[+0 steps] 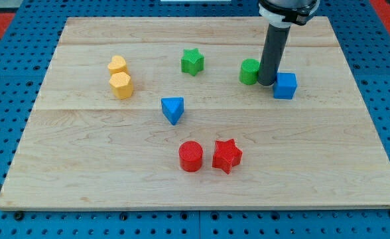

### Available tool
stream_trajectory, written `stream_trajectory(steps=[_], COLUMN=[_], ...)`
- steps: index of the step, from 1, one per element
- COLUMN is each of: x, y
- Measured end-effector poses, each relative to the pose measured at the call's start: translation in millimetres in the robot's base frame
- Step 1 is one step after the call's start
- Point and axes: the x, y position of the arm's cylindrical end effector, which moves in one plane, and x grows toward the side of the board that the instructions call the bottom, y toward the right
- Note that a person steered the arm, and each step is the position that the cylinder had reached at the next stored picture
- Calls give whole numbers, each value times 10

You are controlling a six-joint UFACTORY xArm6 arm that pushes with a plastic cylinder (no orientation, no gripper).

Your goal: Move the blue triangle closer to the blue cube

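Observation:
The blue triangle (173,109) lies near the middle of the wooden board (82,172). The blue cube (285,85) sits toward the view's upper right, well apart from the triangle. My tip (266,83) stands between the green round block (249,72) and the blue cube, close to both, far right of the blue triangle.
A green star (192,62) lies above the triangle. A yellow heart (117,65) and a yellow hexagon (121,85) sit at the left. A red cylinder (190,157) and a red star (227,156) lie below the triangle. Blue pegboard surrounds the board.

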Motion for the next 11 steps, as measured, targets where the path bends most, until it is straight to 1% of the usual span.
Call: stream_trajectory(steps=[1, 2, 4, 5, 6, 7, 8, 9, 10, 11], x=[27, 87, 164, 671, 760, 736, 667, 787, 973, 547], y=[671, 136, -2515, -2459, -2146, -1270, -534, -477, -1219, -1242])
